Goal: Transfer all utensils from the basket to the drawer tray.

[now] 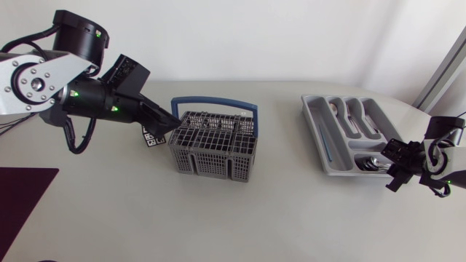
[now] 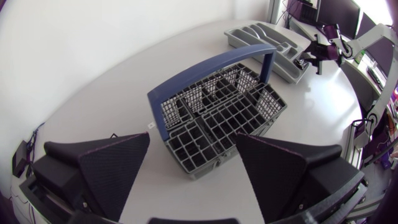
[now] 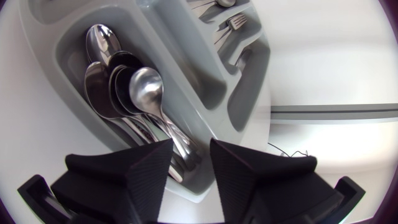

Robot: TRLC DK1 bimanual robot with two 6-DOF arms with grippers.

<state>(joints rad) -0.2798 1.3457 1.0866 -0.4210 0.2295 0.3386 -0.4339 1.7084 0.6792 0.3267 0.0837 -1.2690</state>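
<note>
Several spoons (image 3: 134,93) lie stacked in the drawer tray (image 3: 180,56), with the right gripper (image 3: 189,152) hovering over their handles, fingers slightly apart. Left gripper (image 1: 164,125) sits beside the basket (image 1: 215,142), fingers spread wide by its blue handle (image 1: 215,106).

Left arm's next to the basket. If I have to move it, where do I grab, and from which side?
Probably the blue handle, at mid-bar. Bring the left gripper down from above with its fingers across the bar. The handle stands upright over the basket as a slim bar with open space beneath it.
</note>
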